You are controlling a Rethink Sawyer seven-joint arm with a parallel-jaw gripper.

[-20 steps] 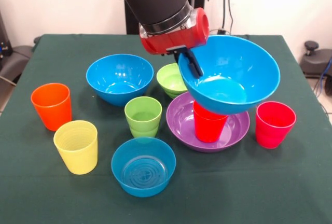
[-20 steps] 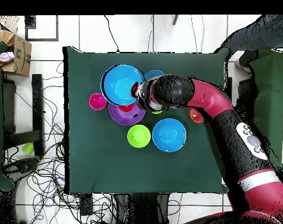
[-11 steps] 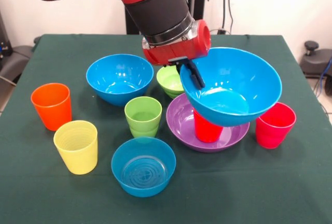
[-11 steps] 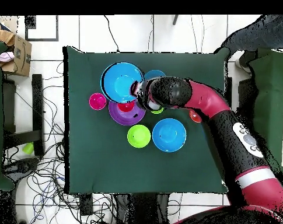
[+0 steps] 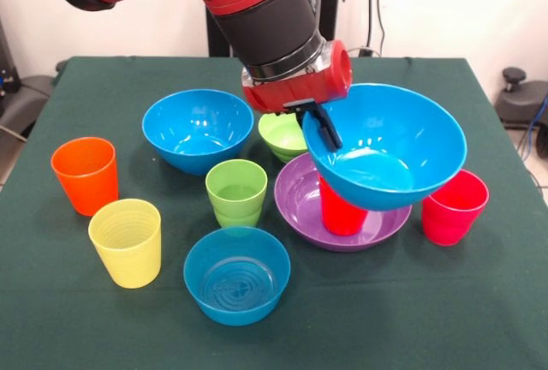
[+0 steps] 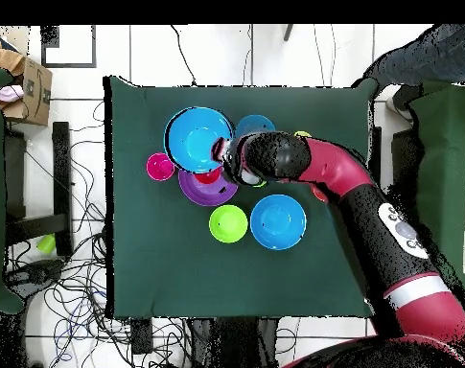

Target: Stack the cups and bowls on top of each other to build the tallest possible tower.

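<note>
Nearest the camera in the front view, a small glossy blue plastic bowl with a ringed bottom [image 5: 236, 274] is sitting on the green cloth-covered surface [image 5: 428, 310], with a ribbed yellow plastic cup [image 5: 127, 241] just to its left. Behind the yellow one, an orange ribbed cup [image 5: 85, 175] is standing upright near the left edge. At the middle, a light green ribbed cup [image 5: 235, 192] is standing between the ringed bowl and a large glossy blue bowl [image 5: 198, 129] farther back.

To the right, a wide purple plastic bowl [image 5: 300, 203] is resting on the surface with a red ribbed cup [image 5: 341, 212] standing inside it — and a second large blue bowl [image 5: 385, 149] is hanging tilted directly over that cup, its underside at the cup's rim; whether they are touching is unclear. The gripper [image 5: 318, 122] is clamping this bowl's left rim, one black finger showing inside the wall. A pinkish-red ribbed cup [image 5: 452, 205] is standing just right of the purple bowl, partly behind the held bowl. A small green bowl [image 5: 281, 133] is sitting farther back, under the red and black arm [image 5: 257, 2].
</note>
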